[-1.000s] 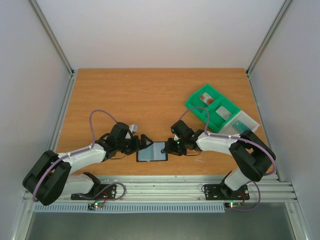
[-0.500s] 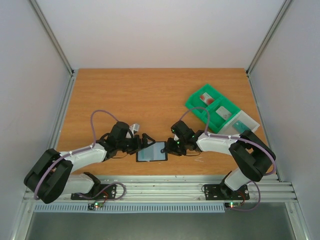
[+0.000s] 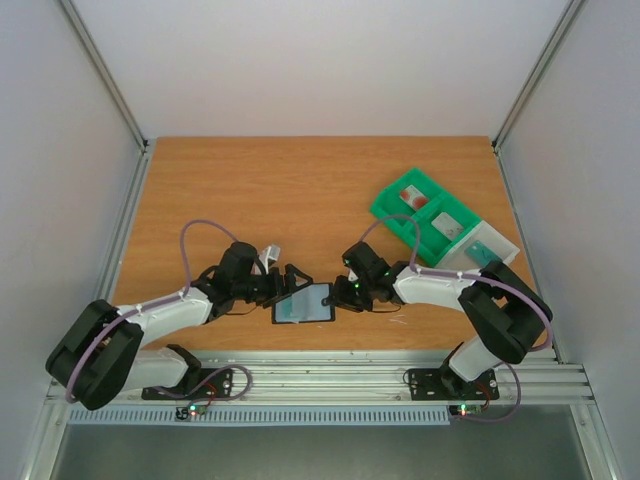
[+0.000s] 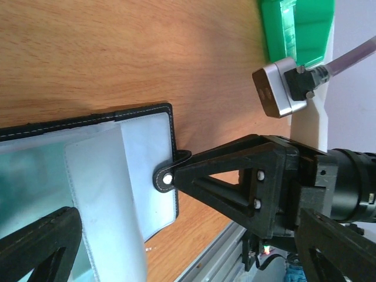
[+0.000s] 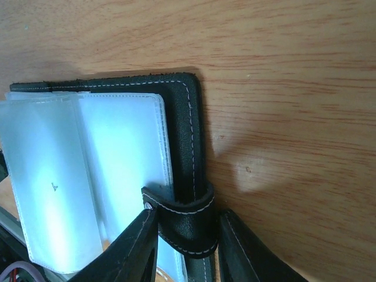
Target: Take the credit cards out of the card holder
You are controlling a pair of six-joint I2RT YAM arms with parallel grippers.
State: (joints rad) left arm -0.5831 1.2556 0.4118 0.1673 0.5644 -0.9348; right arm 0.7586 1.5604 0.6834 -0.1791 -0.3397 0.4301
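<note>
The card holder (image 3: pixel 303 303) lies open near the table's front edge, black outside with clear blue-grey sleeves (image 5: pixel 88 176). A teal tint shows in its left sleeve (image 4: pixel 23 176); I cannot tell whether it is a card. My right gripper (image 3: pixel 345 293) is shut on the holder's right edge, its jaws on either side of the black snap strap (image 5: pixel 185 220). My left gripper (image 3: pixel 292 282) is wide open over the holder's left half, touching nothing (image 4: pixel 188 238). A pale card with a red mark (image 3: pixel 411 195) and a teal-green card (image 3: pixel 483 252) lie in the tray.
A green compartmented tray (image 3: pixel 395 215) with a clear end section stands at the back right, its corner also in the left wrist view (image 4: pixel 296 29). The metal rail (image 3: pixel 330 375) runs along the front edge, close below the holder.
My left gripper has edged slightly right, further over the card holder. The right gripper and the holder have not moved.
</note>
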